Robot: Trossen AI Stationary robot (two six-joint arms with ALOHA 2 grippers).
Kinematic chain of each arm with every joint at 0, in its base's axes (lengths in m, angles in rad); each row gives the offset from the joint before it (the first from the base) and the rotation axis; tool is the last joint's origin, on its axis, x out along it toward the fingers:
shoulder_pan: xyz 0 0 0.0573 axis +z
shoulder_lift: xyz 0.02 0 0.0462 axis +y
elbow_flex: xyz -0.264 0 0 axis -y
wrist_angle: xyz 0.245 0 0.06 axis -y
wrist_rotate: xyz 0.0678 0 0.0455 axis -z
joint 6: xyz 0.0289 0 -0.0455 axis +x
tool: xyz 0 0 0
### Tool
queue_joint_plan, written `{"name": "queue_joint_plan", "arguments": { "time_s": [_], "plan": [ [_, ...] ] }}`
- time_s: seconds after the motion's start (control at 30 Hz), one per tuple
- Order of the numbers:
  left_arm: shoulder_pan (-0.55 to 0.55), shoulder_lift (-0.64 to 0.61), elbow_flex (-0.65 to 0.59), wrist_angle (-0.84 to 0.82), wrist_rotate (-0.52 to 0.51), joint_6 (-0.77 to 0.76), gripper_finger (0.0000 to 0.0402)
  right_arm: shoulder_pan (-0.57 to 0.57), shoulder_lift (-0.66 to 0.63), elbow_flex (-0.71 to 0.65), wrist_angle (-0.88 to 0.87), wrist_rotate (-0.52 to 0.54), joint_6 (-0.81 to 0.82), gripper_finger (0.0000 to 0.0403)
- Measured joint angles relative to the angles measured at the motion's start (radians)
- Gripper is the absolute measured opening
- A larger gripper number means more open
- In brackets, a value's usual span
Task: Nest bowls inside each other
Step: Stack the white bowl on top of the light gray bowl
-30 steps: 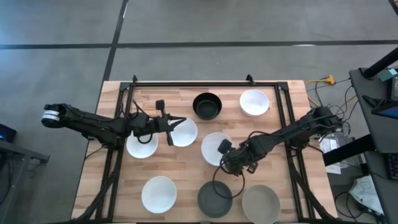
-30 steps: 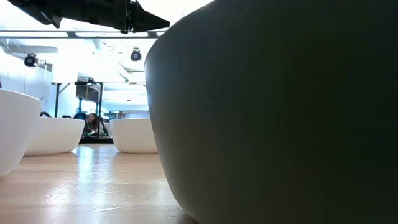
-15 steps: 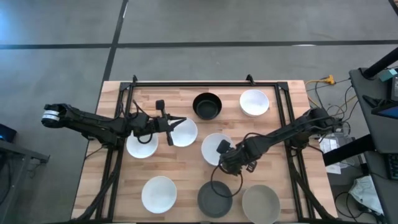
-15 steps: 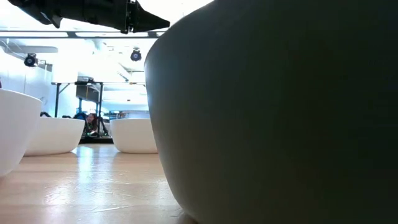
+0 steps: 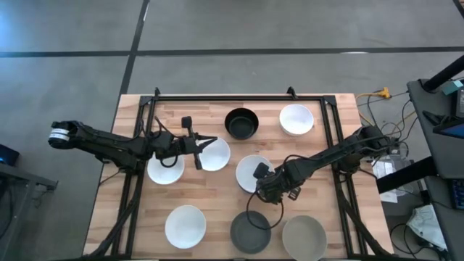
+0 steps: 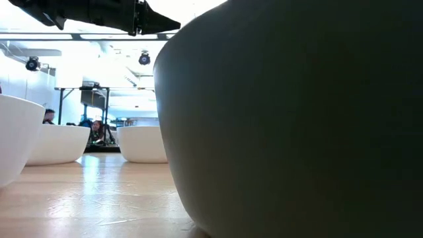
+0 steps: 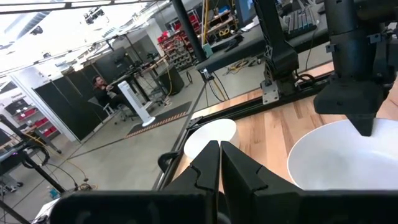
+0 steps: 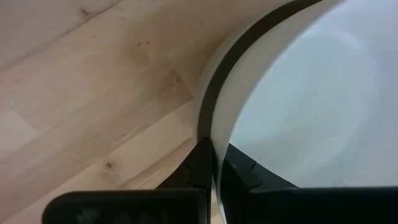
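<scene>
Right now the white bowl (image 5: 251, 172) near the middle of the desk (image 5: 217, 203) is pinched at its rim by the right pincer (image 5: 262, 185); the right wrist view shows one finger (image 8: 196, 168) outside the wall and the other inside, pressed onto the thin rim of that white bowl (image 8: 298, 93). Just beyond this pincer, toward the desk's near edge, sits the dark grey bowl, which fills most of the low view as a dark curved wall (image 6: 291, 119), and beside that the pale grey-green bowl.

Across the desk, the left pincer (image 5: 201, 141) hovers over the rim of a second white bowl (image 5: 215, 154), its fingers (image 7: 214, 165) pressed together and holding nothing. A third white bowl (image 5: 165, 170) lies under the left arm, just behind that pincer and touching or nearly touching the second. From the left wrist view, the bowl pinched by the right pincer shows as a wide white curve, and a farther white bowl (image 7: 210, 138) stands ahead near the desk's black frame.

Farther from both pincers, the glossy black bowl (image 5: 241, 122) and another white bowl (image 5: 296, 119) sit along the far edge, and one more white bowl (image 5: 185, 226) sits alone at the near left.

Beyond the desk a seated person (image 7: 106, 93) shows in the room.
</scene>
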Motion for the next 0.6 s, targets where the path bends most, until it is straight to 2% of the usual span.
{"name": "queue_joint_plan", "arguments": {
  "time_s": [0.47,0.6],
  "plan": [
    [0.000,0.000,0.000,0.000,0.000,0.000,0.0000,0.000,0.000,-0.014,0.009,-0.004,0.025,0.0011],
    [0.000,0.000,0.000,0.000,0.000,0.000,0.0000,0.000,0.000,-0.014,0.012,-0.038,0.054,0.0025]
  ]
}}
